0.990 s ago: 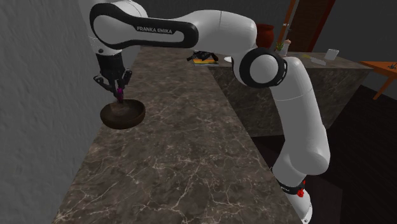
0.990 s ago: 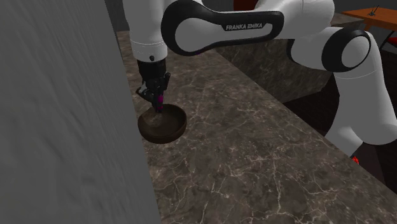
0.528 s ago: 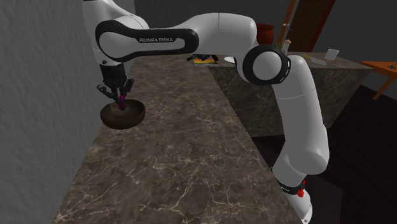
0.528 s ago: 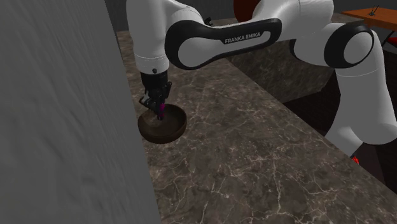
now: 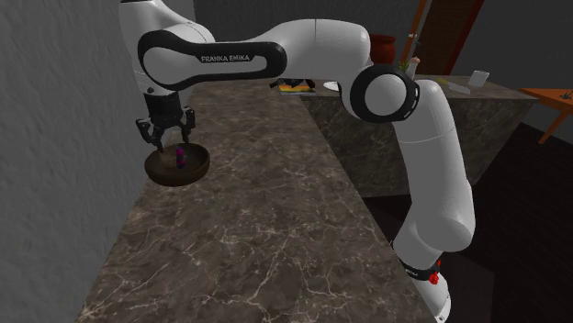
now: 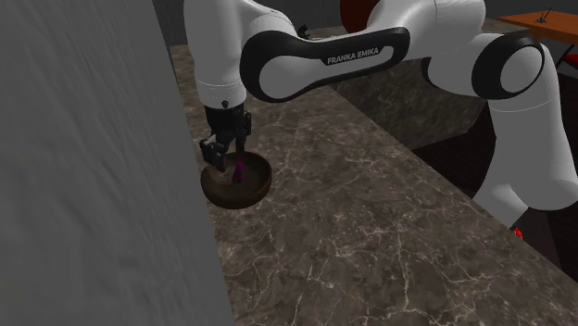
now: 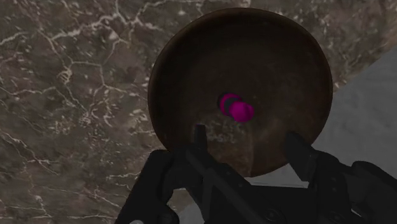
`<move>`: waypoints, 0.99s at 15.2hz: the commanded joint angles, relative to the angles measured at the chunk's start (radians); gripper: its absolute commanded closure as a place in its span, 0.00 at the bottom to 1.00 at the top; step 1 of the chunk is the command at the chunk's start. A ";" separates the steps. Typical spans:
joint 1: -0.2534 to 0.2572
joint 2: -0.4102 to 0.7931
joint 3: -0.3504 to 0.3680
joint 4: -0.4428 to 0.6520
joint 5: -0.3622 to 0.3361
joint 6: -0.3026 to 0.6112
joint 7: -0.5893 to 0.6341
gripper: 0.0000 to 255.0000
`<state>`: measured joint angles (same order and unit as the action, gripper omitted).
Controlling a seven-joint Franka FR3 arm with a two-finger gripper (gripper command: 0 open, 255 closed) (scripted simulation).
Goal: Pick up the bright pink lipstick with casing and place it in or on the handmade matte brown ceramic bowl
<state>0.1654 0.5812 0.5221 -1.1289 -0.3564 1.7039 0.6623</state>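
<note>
Hovers right above the dark brown bowl (image 5: 174, 179) with the jaws spread wide, gripping nothing at all. Finds the bright pink lipstick (image 5: 180, 157) sitting inside the bowl, close to its middle, standing on end and clear of both black fingers (image 7: 199, 137). Looks straight down into the bowl from the wrist view and catches the lipstick end-on, two overlapping magenta rounds against the bowl's matte brown floor, beyond the parted fingertips and touched by neither. Marks the bowl as round and shallow, its rim darker than its floor. Gets the same story from the second exterior view: pink stick upright in the bowl, jaws just over it, splayed to either side. Sees the bowl resting on a dark brown marble worktop (image 5: 266, 229) veined in white, with a plain grey wall (image 5: 55, 138) just beside the bowl on the shoulder view's left. Reaches across to the bowl with a white arm (image 5: 321, 41), black at the joints and lettered FRANKA EMIKA, dropping its wrist straight down over the bowl from an elbow well apart from it. Picks out, far behind the bowl in the shoulder view, a second counter (image 5: 441, 110) carrying a red-brown pot (image 5: 383, 46), a small white object (image 5: 478, 78) and a yellow-and-black something too small to name. Spots, farther still from the bowl, the corner of an orange table (image 5: 551, 94).
</note>
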 commanded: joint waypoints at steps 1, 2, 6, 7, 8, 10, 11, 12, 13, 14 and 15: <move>0.000 0.000 0.000 0.000 0.000 0.000 0.000 0.00; 0.000 0.000 0.000 0.000 0.000 0.000 0.000 0.00; 0.021 0.009 0.000 0.085 -0.002 -0.073 -0.008 0.00; 0.035 0.018 -0.002 0.136 -0.006 -0.113 -0.013 0.00; 0.048 0.029 -0.003 0.182 -0.010 -0.147 -0.017 0.00; 0.048 0.028 -0.004 0.181 -0.009 -0.147 -0.017 0.00; 0.048 0.029 -0.004 0.182 -0.010 -0.147 -0.017 0.00; 0.048 0.029 -0.004 0.182 -0.010 -0.147 -0.017 0.00; 0.048 0.029 -0.004 0.182 -0.010 -0.147 -0.017 0.00; 0.048 0.029 -0.004 0.182 -0.010 -0.147 -0.017 0.00; 0.048 0.029 -0.004 0.182 -0.010 -0.147 -0.017 0.00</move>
<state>0.2138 0.6098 0.5186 -0.9473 -0.3659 1.5572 0.6455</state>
